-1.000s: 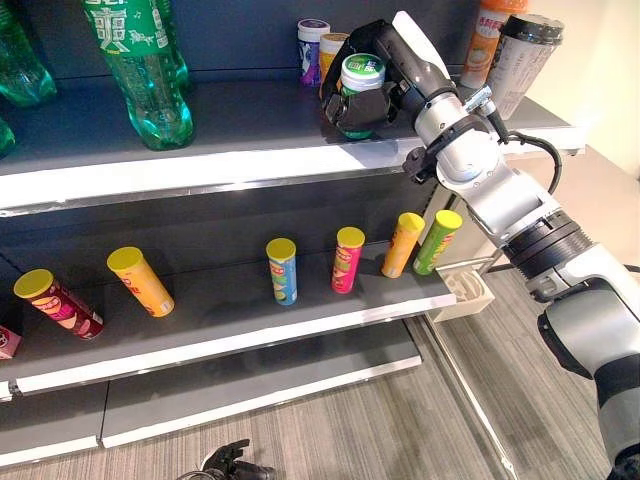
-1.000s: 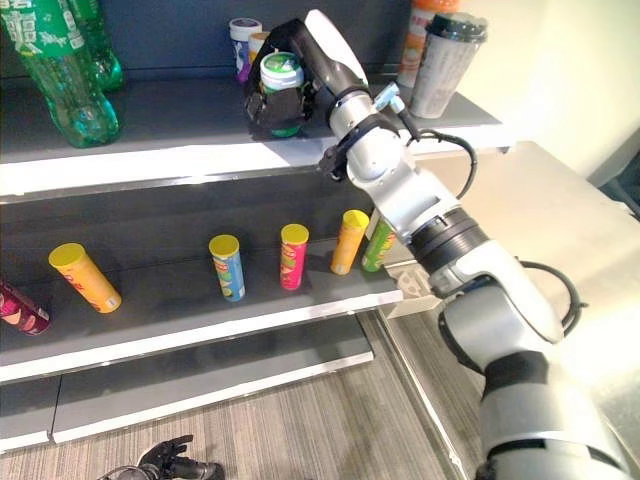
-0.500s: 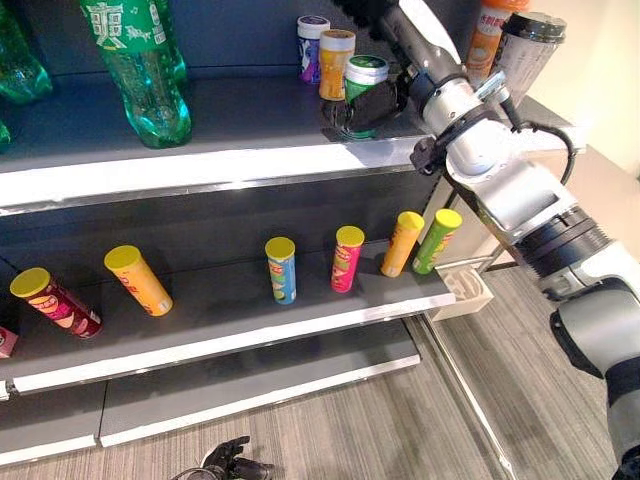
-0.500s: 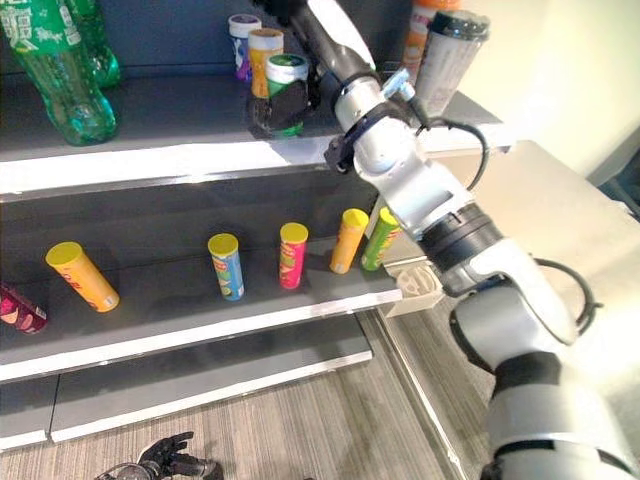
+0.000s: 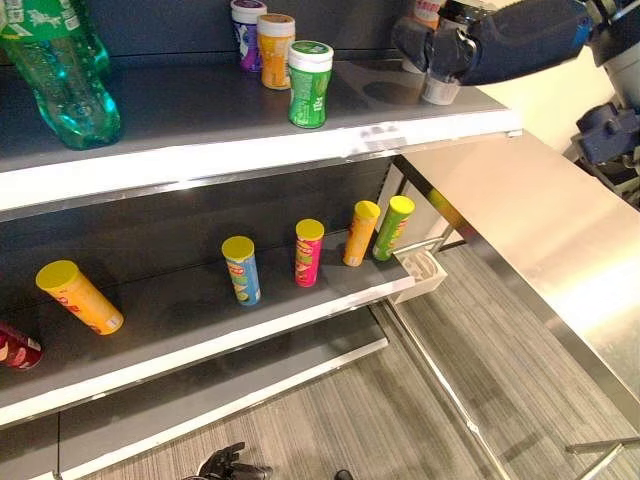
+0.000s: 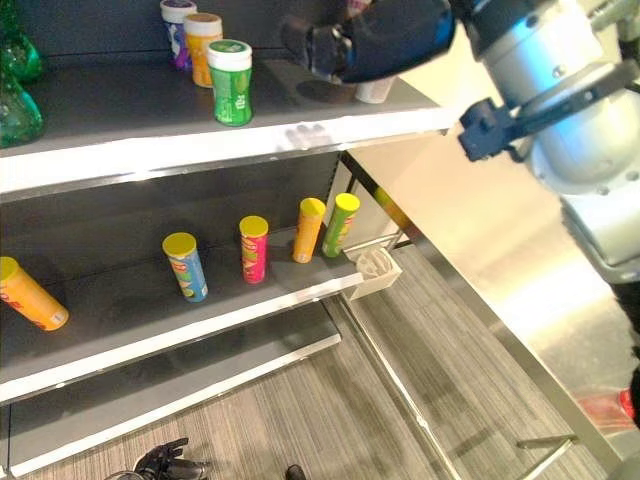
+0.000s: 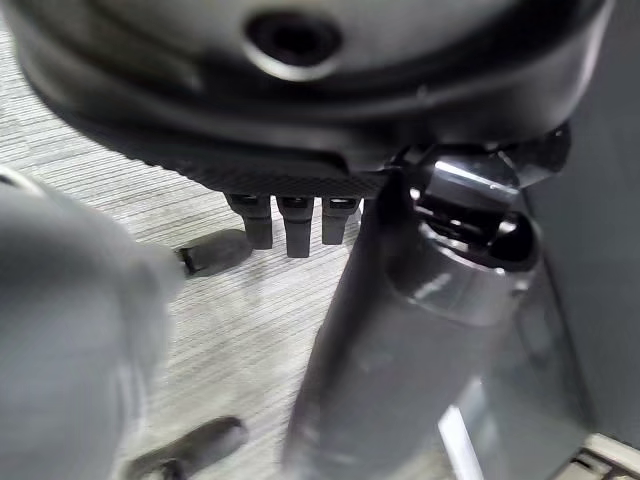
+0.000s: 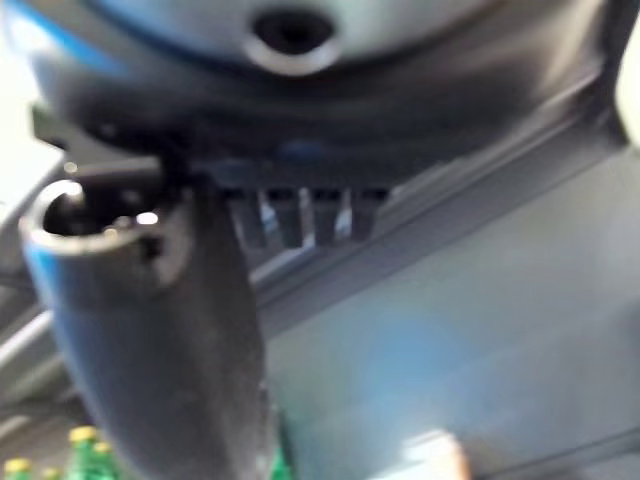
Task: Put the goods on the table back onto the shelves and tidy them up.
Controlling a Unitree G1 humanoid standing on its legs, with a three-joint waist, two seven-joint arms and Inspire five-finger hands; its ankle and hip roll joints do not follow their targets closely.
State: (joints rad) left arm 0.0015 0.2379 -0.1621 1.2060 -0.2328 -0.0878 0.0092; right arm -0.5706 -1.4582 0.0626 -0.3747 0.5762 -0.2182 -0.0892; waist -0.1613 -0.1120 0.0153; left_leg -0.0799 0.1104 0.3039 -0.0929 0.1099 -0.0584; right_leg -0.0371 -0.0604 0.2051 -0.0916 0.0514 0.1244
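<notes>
- The green can (image 5: 310,69) stands upright near the front edge of the top shelf (image 5: 200,160), with nothing holding it. It lines up with an orange can (image 5: 275,37) and a purple-and-white can (image 5: 247,22) just behind it.
- The right hand (image 5: 440,48) hangs over the right end of that shelf, well apart from the green can. Its fingers are straight and hold nothing — the right wrist view shows them in a relaxed row.
- A pale cup (image 5: 438,88) sits right behind that hand, and this looks like the main risk. A careless sweep of the arm there could clip the cup and tip it off the shelf end.
- The green can has little margin at the lip, so a brush from the forearm could knock it over the edge.
- The left hand (image 5: 228,464) is down low by the floor, idle, with its fingers loose and empty.
- The lower shelf (image 5: 250,340) looks tidy. A blue tube (image 5: 241,269), a pink tube (image 5: 308,252), an orange tube (image 5: 361,232) and a lime tube (image 5: 394,226) all stand upright, and a yellow tube (image 5: 78,296) stands at the far left.
- The steel table (image 5: 540,230) on the right still carries a red item, partly seen, so I judge tidying is not all that remains.
</notes>
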